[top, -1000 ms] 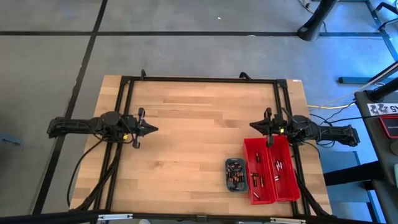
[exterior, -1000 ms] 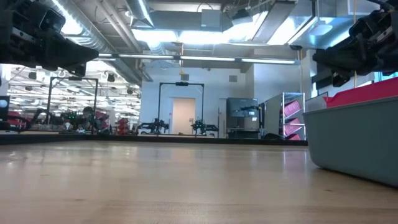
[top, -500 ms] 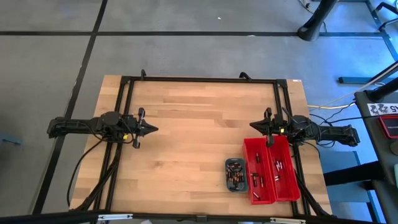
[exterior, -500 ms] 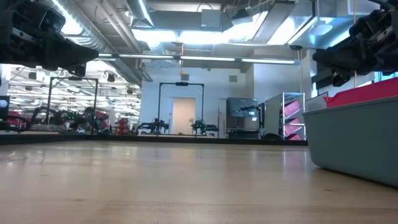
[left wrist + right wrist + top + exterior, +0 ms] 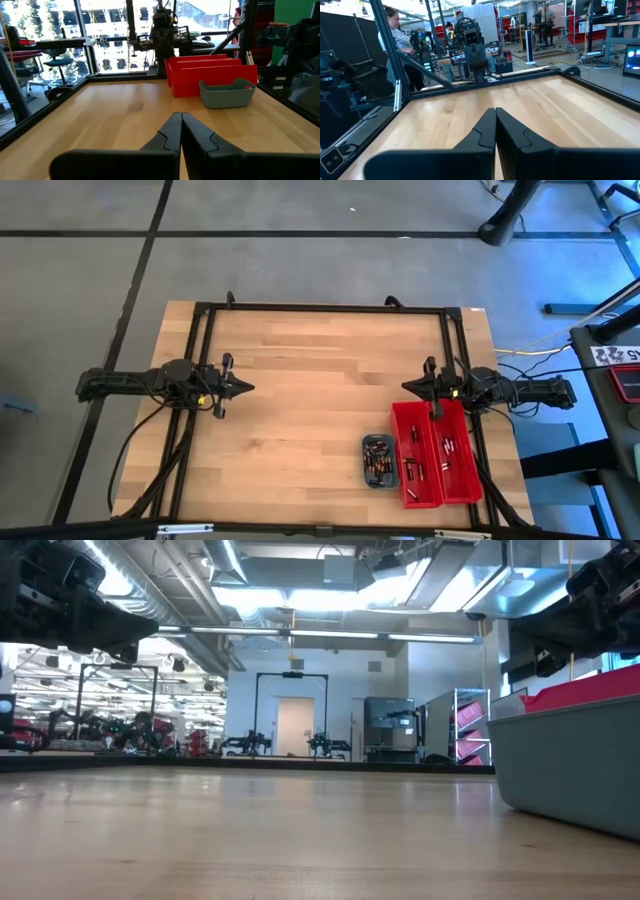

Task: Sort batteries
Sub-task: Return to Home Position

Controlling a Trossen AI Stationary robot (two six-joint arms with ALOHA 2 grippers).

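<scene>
The batteries (image 5: 377,461) lie heaped in a small grey tray (image 5: 366,448) near the table's front right. More batteries (image 5: 446,448) lie scattered in two long red bins (image 5: 428,494) right beside it. In the left wrist view the tray (image 5: 227,93) and the bins (image 5: 210,75) stand far off. My left gripper (image 5: 250,388) (image 5: 180,115) is shut and level at the table's left side. My right gripper (image 5: 404,387) (image 5: 495,110) is shut and level just beyond the bins' far end. Both hold nothing.
A black frame rail (image 5: 320,308) runs around the tabletop. Bare wood (image 5: 320,390) lies between the two grippers. In the low view the tray's wall (image 5: 570,765) stands close at the right. A person (image 5: 395,30) stands beyond the table.
</scene>
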